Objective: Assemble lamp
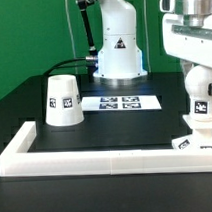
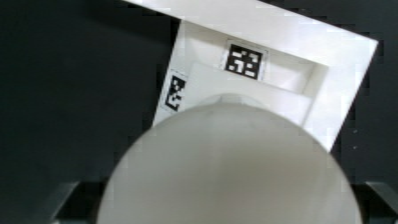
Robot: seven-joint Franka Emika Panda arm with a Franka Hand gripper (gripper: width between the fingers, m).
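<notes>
My gripper is shut on the small round white bulb, which carries a square tag. It holds the bulb upright just above the low white base block at the exterior view's right, by the border rail. In the wrist view the bulb fills the space between the dark fingers, and the base with its tags lies beneath it. I cannot tell whether bulb and base touch. The tapered cone shade stands on the black mat at the exterior view's left.
The marker board lies flat in the middle of the mat, in front of the arm's white pedestal. A long low white border rail runs along the front and up the left side.
</notes>
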